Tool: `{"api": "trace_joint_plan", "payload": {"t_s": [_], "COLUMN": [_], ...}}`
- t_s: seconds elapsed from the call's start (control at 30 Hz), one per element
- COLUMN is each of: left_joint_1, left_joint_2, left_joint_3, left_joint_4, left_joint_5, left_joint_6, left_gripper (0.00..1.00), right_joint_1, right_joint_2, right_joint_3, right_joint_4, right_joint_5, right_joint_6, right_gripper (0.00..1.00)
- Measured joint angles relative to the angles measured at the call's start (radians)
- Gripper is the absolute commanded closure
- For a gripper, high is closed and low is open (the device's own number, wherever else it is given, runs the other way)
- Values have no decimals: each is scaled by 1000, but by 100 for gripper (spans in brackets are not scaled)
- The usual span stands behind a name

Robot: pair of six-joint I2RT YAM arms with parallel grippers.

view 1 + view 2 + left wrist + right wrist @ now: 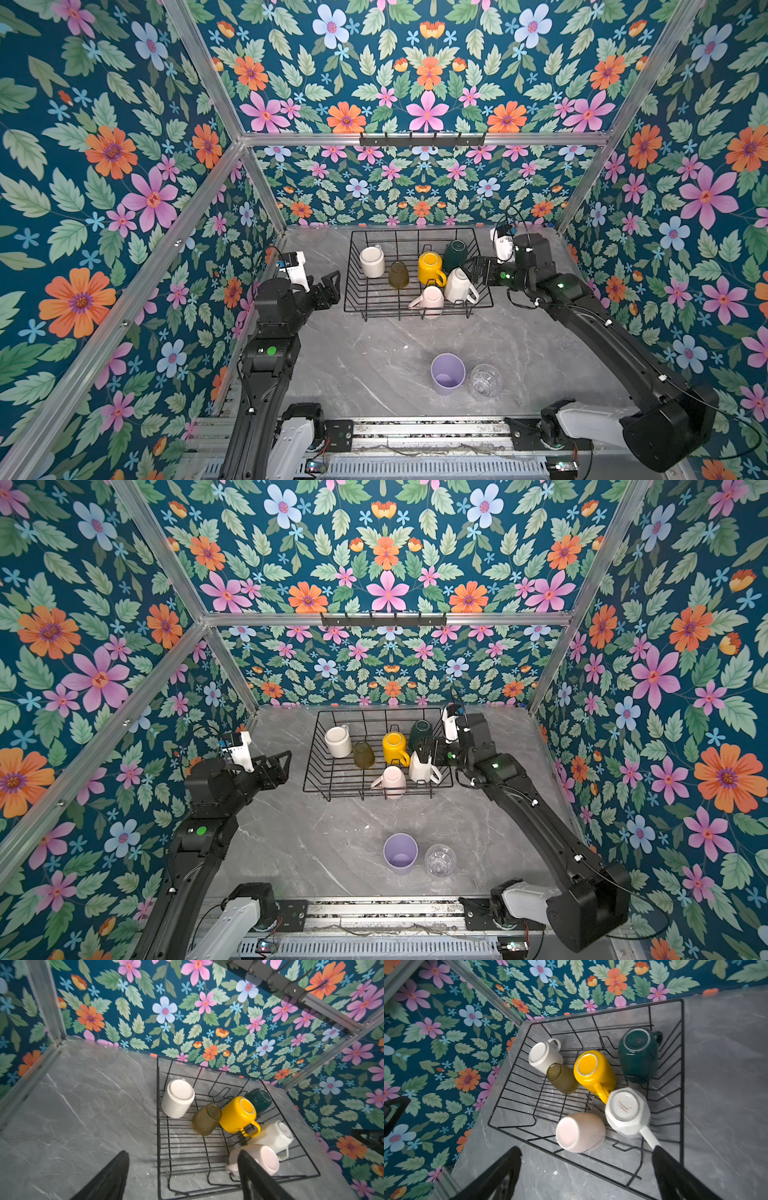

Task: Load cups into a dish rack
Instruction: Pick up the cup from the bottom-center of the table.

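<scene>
Six cups sit base-up inside the dish rack (pixel 352 266), which stands at the back of the bench (pixel 374 353), close to the rear wall. Toward the rack's far side are a cream mug (pixel 372 262), an olive-brown glass (pixel 399 275) just beside it, a yellow mug (pixel 431 269) and a dark green mug (pixel 455 255). Nearer the front are a pale pink mug (pixel 432 300) and a white faceted mug (pixel 458 286), side by side. Two more cups stand on the bench, well in front of the rack: a lilac tumbler (pixel 447 373), mouth up, and a clear glass (pixel 485 380) just beside it.

The right fingers (pixel 478 266) hang over the rack's right edge, spread wide with nothing between them. In the right wrist view the white faceted mug's handle runs up to one fingertip; whether they touch I cannot tell. The left fingers (pixel 333 277) hover outside the rack's left side, above bare bench, also apart and empty.

Flowered wallpaper (pixel 124 166) covers the walls, and a black hook rail (pixel 422 139) crosses the back one.
</scene>
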Motion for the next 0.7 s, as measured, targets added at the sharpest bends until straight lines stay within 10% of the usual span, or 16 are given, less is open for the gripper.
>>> {"api": "trace_joint_plan", "payload": {"t_s": [0.23,0.7], "left_joint_1": [-69,-578], "left_joint_2": [23,130], "left_joint_3": [0,35], "left_joint_4": [-45,-113], "left_joint_5": [120,-48], "left_joint_6": [-49,-108], "left_gripper": [26,34], "right_joint_1": [-30,-100], "right_joint_2": [-32,-35], "right_joint_3": [-72,-102], "right_joint_4": [5,23], "right_joint_5": [-16,-40], "right_joint_6": [22,22], "right_gripper": [3,1]}}
